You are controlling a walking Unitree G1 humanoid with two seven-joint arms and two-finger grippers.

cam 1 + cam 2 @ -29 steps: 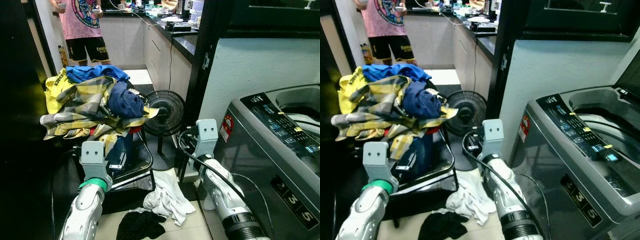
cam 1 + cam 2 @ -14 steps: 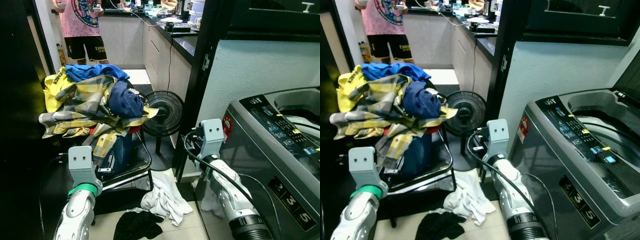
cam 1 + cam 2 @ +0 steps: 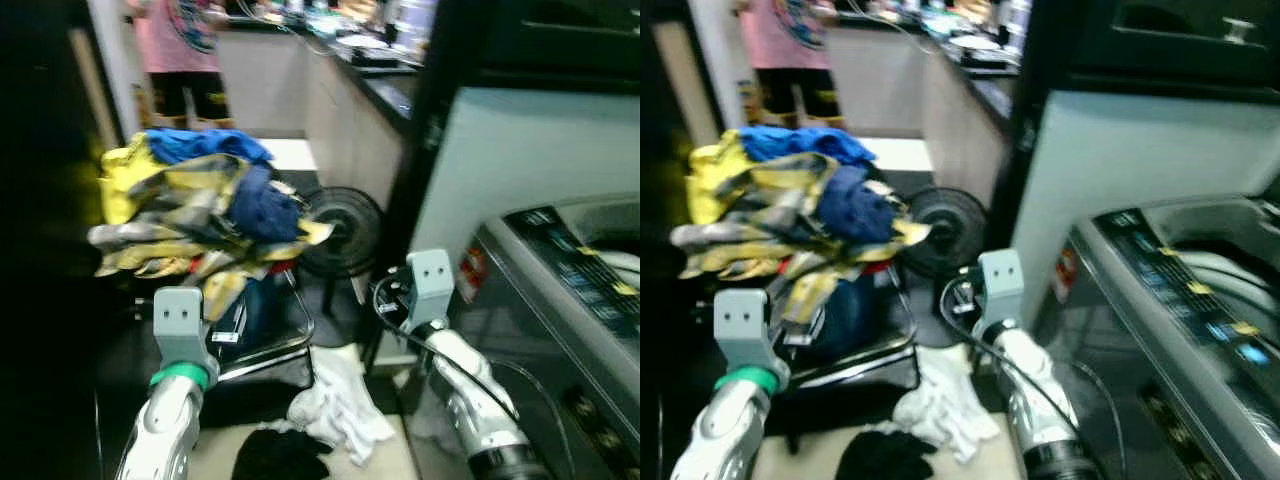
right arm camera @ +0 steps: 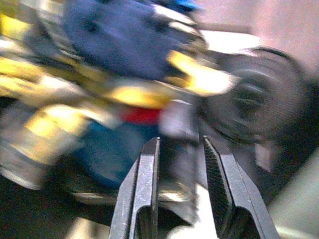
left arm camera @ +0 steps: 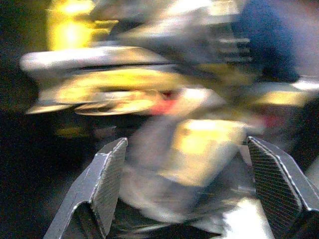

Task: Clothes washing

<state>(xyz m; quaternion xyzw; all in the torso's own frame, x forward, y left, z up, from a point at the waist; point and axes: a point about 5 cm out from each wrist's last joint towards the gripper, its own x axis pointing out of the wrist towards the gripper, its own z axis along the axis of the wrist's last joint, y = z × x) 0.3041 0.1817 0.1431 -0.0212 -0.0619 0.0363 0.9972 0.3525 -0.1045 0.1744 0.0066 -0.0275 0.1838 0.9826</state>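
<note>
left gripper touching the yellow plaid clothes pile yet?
Apart. In the left wrist view the left gripper has its fingers spread wide with nothing between them, and the blurred pile of yellow plaid and blue clothes lies beyond the tips.

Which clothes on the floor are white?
The crumpled white cloth beside the chair; the black garment lies just in front of it, nearer the robot.

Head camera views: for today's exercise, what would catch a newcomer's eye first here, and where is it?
The heap of clothes, yellow plaid mixed with blue, is piled on a chair ahead to the robot's left. The washing machine stands with its top open on the right. A white garment and a black one lie on the floor between the two raised arms, and a small black fan stands behind them.
</note>
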